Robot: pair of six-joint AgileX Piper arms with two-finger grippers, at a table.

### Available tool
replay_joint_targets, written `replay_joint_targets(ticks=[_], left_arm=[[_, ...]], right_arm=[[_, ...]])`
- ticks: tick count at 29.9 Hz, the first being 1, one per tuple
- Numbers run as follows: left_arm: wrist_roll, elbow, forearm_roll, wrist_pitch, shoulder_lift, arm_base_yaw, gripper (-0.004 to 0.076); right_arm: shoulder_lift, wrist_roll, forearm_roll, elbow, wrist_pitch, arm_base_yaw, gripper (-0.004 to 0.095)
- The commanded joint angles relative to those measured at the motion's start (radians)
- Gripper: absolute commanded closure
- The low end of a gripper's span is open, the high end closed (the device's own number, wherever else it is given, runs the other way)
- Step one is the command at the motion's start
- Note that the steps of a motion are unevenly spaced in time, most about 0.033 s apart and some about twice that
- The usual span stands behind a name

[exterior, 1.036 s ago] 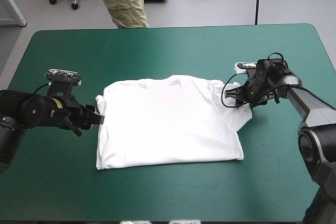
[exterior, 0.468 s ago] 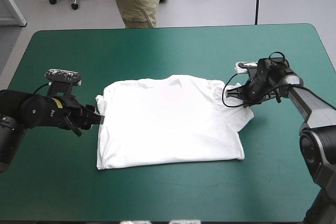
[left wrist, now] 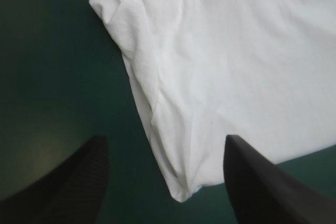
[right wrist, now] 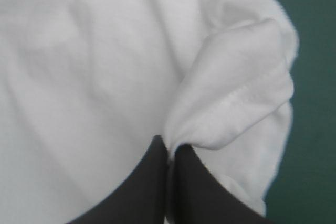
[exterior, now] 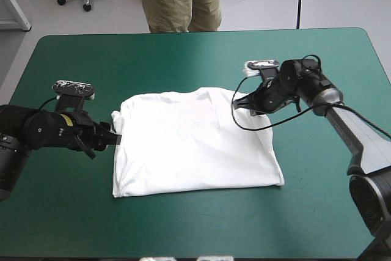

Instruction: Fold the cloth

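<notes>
While right gripper [right wrist: 169, 146] pinches T-shirt [exterior: 195, 145] sleeve; left gripper [left wrist: 165, 142], spread, hovers high above left edge

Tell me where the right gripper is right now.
In the high view the right gripper is over the far right corner of the T-shirt, on the robot's right side. Its own wrist view shows it shut on a pinched fold of the fabric.

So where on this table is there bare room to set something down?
Bare teal-green table lies in a strip between the T-shirt and the near edge, and another along the far edge. Crowded: the T-shirt's sides, where the left gripper and right gripper sit.
</notes>
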Motion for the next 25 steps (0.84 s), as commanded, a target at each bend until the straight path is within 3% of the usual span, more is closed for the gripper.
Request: replay_joint_targets(ticks=[1, 7, 9, 14, 16, 20, 25], left_arm=[[-0.009, -0.033, -0.011, -0.038, -0.016, -0.001, 0.0270], [-0.009, -0.033, -0.016, -0.034, -0.016, -0.001, 0.0269], [-0.009, -0.033, -0.015, -0.030, -0.016, -0.001, 0.0269], [-0.009, -0.033, -0.015, -0.027, -0.016, -0.001, 0.0273], [-0.010, -0.033, -0.015, -0.027, -0.016, -0.001, 0.0273], [-0.023, -0.033, -0.015, -0.012, -0.016, -0.001, 0.0273], [-0.079, -0.029, -0.011, 0.036, -0.016, -0.001, 0.0273]], right_arm=[[-0.004, -0.014, 0.040, -0.032, -0.053, 0.073, 0.0925], [0.072, -0.002, 0.040, -0.032, -0.072, 0.154, 0.0902], [0.093, -0.002, 0.040, -0.032, -0.055, 0.164, 0.0811], [0.114, 0.001, 0.068, -0.034, -0.012, 0.166, 0.0470], [0.109, -0.029, 0.100, -0.046, 0.018, 0.164, 0.0404], [0.055, -0.035, 0.050, -0.114, 0.110, 0.164, 0.0399], [-0.096, -0.007, -0.047, -0.141, 0.149, 0.134, 0.0399]])
